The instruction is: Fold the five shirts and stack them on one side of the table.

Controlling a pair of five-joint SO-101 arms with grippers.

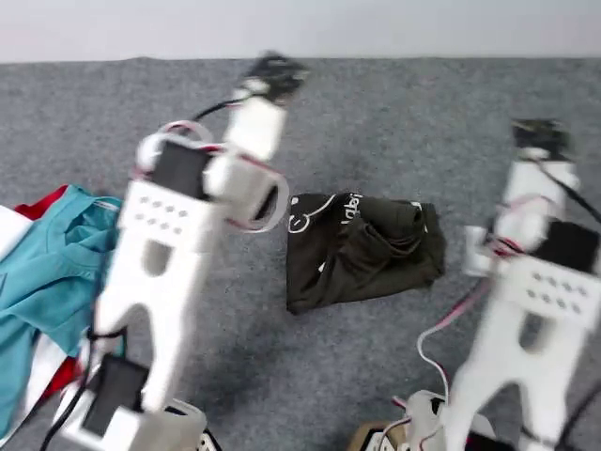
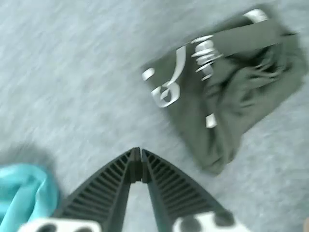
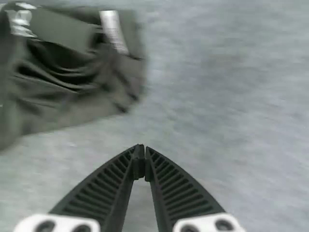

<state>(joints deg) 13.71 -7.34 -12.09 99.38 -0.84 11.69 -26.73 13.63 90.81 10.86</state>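
Observation:
A dark shirt (image 1: 362, 247) with white print lies bunched and roughly folded on the grey table, between the two arms. In the left wrist view the same dark shirt (image 2: 231, 92) lies beyond my left gripper (image 2: 137, 155), which is shut and holds nothing. My right gripper (image 3: 140, 151) is shut and empty too, with the dark shirt (image 3: 63, 72) a short way off. From above, the left gripper (image 1: 272, 73) and the right gripper (image 1: 537, 133) are both raised over the middle of the table. A pile of shirts, teal (image 1: 42, 282) on top of red and white, lies at the left edge.
The grey cloth-covered table (image 1: 394, 122) has bare room behind and in front of the dark shirt. The teal shirt (image 2: 21, 193) shows beside my left gripper. Arm bases and cables (image 1: 427, 357) stand along the near edge.

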